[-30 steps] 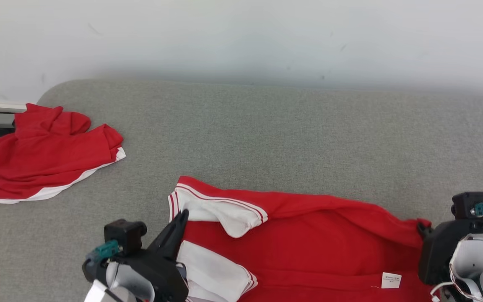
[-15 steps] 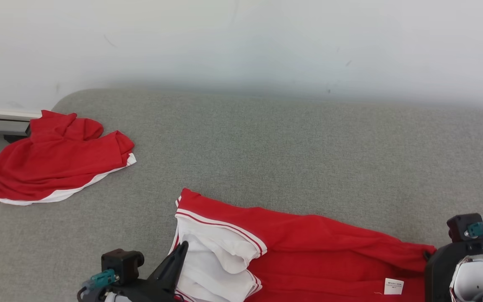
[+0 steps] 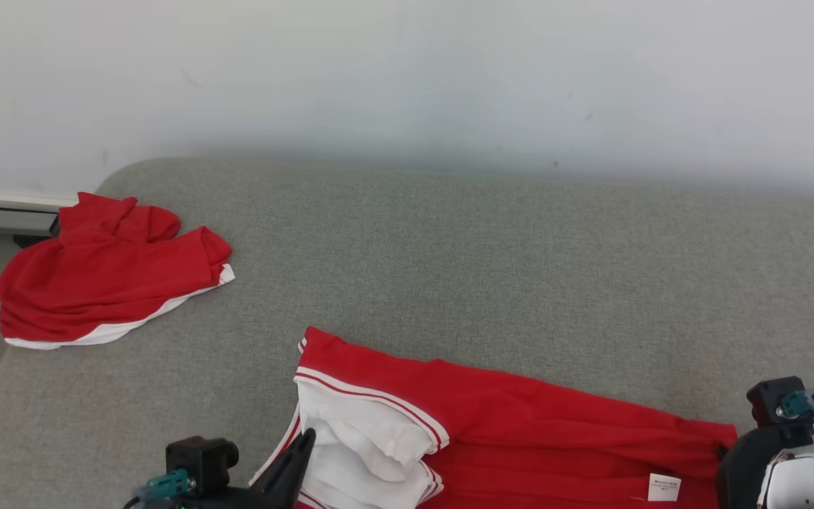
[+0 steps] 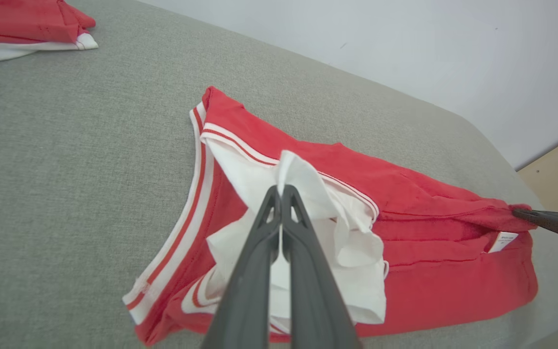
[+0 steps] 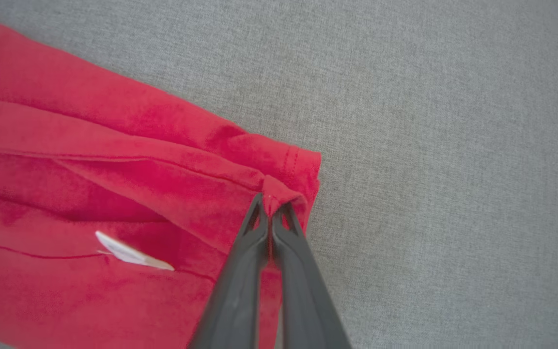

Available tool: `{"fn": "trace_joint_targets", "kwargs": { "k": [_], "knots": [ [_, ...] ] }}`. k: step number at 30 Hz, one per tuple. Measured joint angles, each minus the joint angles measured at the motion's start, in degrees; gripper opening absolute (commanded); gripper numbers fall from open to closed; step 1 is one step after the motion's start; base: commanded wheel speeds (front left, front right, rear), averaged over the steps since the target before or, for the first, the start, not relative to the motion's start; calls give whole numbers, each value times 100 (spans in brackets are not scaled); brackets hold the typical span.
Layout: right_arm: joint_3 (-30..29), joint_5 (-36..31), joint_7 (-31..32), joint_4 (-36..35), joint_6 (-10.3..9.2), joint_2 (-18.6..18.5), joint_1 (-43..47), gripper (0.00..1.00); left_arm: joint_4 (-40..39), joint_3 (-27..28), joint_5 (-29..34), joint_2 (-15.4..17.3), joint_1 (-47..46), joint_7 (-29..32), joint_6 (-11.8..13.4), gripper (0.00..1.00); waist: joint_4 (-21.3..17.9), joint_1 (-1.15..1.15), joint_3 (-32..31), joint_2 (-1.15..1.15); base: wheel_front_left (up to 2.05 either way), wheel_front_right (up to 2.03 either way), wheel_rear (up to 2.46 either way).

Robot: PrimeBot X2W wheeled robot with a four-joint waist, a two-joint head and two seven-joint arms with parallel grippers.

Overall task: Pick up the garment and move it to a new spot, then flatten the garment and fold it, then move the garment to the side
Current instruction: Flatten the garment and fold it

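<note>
The red garment (image 3: pixel 520 417) lies along the near edge of the grey cushion (image 3: pixel 492 254), stretched from left to right. The left hand (image 4: pixel 279 190), fingers pressed together, pinches a white fold at its left end. The right hand (image 5: pixel 271 203), likewise pressed together, pinches the red corner at its right end. A white label (image 3: pixel 664 486) shows near that corner. A second red heap (image 3: pixel 96 276) sits at the far left, well apart.
</note>
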Motion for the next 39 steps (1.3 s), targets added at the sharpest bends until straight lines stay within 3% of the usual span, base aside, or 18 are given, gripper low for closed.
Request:
{"fn": "trace_joint_targets", "kwargs": {
  "k": [13,14,15,16,17,18,19,33,39],
  "knots": [
    [21,-52,144,-45,-5,-23,279,0,-302,-3,-119,20,571,275,222,0,24,0,-144,0,0,0,0],
    [21,-55,145,-58,-10,-23,279,4,-303,0,-120,20,571,277,249,0,26,0,-147,0,0,0,0],
    [21,-71,148,-62,-11,-23,279,18,-303,4,-119,27,571,299,257,0,27,0,-152,0,0,0,0],
    [29,-102,149,-67,-33,-23,279,71,-299,2,-119,48,570,344,271,0,29,0,-156,0,0,0,0],
    [32,-126,149,-75,-55,-25,279,100,-292,4,-119,77,571,377,300,16,30,-1,-161,0,0,0,0],
    [30,-155,149,-81,-62,-26,279,100,-283,10,-116,109,571,380,305,47,30,0,-165,0,0,0,0],
    [29,-164,149,-82,-89,-27,278,100,-270,19,-114,134,571,423,322,100,28,0,-170,0,0,0,0],
    [-297,-119,225,-332,-265,-114,628,100,-222,412,-109,382,756,560,558,100,8,0,-295,0,0,0,0],
    [-654,-74,-99,-829,-465,-121,761,100,-568,962,-96,488,732,60,653,100,19,0,-422,0,0,0,0]
  ]
}}
